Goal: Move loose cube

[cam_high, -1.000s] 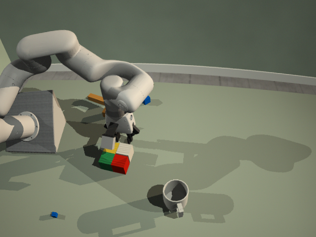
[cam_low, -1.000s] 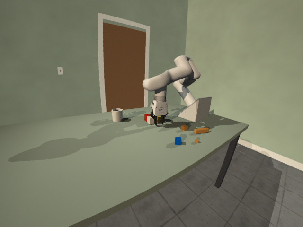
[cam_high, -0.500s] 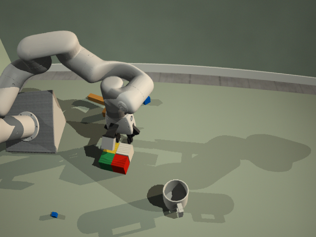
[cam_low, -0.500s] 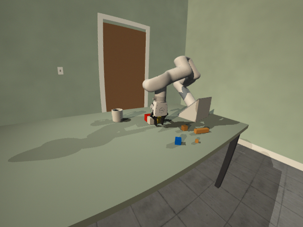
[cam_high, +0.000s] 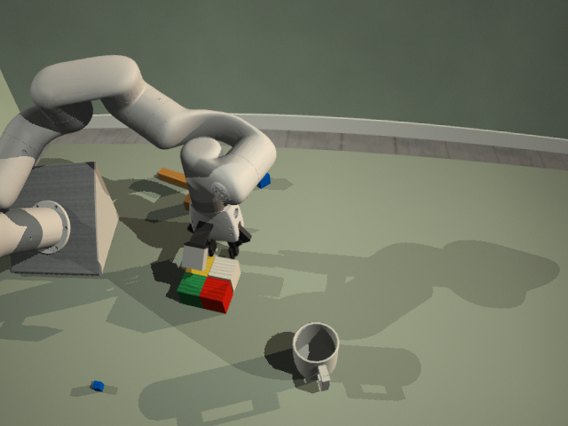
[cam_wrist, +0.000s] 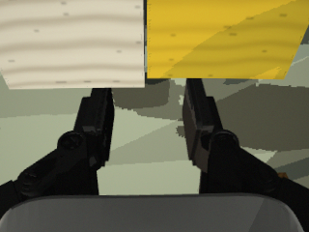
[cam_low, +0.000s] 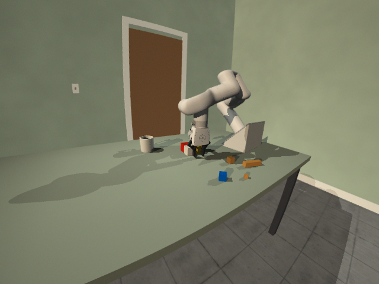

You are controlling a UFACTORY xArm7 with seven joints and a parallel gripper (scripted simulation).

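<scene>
Mug (cam_high: 316, 349) near four clustered cubes (cam_high: 204, 291) (yellow partly hidden), robot hand (cam_high: 223, 248) beside
</scene>
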